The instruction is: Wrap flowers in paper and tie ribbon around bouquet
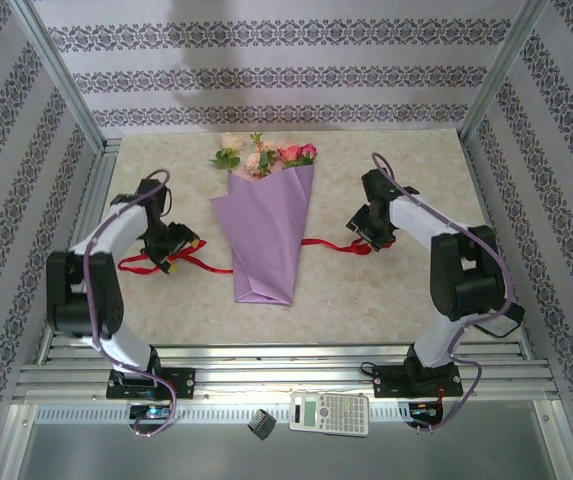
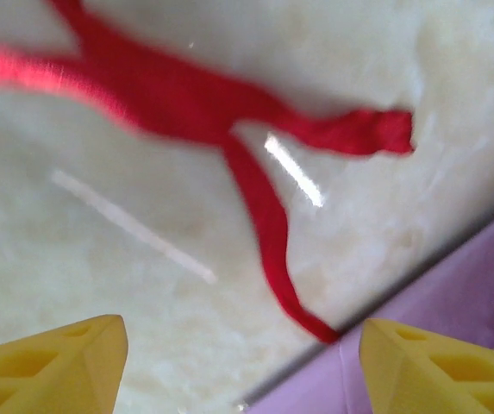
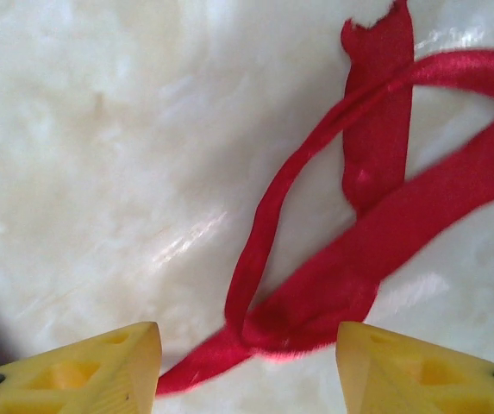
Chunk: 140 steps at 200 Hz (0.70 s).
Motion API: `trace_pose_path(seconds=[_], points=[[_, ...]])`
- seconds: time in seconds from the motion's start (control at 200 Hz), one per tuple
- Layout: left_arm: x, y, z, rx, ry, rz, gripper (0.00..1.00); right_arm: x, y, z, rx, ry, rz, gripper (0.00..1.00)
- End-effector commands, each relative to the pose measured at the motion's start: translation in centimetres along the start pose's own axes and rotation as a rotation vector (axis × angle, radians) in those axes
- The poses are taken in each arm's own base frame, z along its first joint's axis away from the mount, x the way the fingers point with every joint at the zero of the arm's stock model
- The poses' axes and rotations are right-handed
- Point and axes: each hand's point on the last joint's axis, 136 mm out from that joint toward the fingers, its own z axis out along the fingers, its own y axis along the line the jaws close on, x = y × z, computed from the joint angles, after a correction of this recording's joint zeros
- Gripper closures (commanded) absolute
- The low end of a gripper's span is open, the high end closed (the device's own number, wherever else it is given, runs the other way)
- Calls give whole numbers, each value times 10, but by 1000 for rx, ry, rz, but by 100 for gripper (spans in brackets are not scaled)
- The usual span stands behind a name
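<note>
The bouquet lies in the middle of the table, with the flowers (image 1: pixel 264 156) sticking out of the far end of the purple paper (image 1: pixel 264 236) cone. The red ribbon (image 1: pixel 137 263) runs across the table, passes under the cone and comes out on the right. My left gripper (image 1: pixel 179 246) hovers low over the ribbon's left part, left of the cone. In the left wrist view the left gripper (image 2: pixel 242 371) is open over bare table, with the ribbon (image 2: pixel 186 97) ahead and the paper (image 2: pixel 462 297) edge beside it. My right gripper (image 3: pixel 247 371) is open, and a ribbon (image 3: pixel 350 267) loop lies loose just ahead of its fingertips (image 3: pixel 87 371).
A calculator (image 1: pixel 329 412) and a small black clip (image 1: pixel 259 424) lie on the near ledge below the arm bases. Metal frame posts (image 1: pixel 61 75) and patterned walls enclose the table on three sides. Purple cables trail along both arms.
</note>
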Motion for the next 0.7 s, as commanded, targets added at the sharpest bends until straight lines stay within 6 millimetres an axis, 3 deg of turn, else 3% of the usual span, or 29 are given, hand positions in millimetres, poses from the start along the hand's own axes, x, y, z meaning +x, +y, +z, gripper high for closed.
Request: trace_pose_path(seconds=[0.0,0.115,0.23,0.31,0.51,0.575,0.629,0.694], points=[[12,-22,16,137,72,-186,28,28,12,-1,-64,73,113,42],[23,-30,32,147,101,-254,28,46,39,7,-123,116,217,40],[17,-26,43,118,73,-279,29,57,60,20,-129,160,301,38],[11,-23,53,81,60,-277,32,61,63,34,-107,190,374,37],[-1,-19,73,28,46,-258,56,54,59,60,-65,187,481,43],[-5,-22,79,40,49,-251,79,48,60,64,-56,169,483,52],[-9,-26,82,46,54,-247,100,40,60,66,-55,142,475,72],[-18,-34,82,63,48,-235,100,30,62,67,-61,121,465,90]])
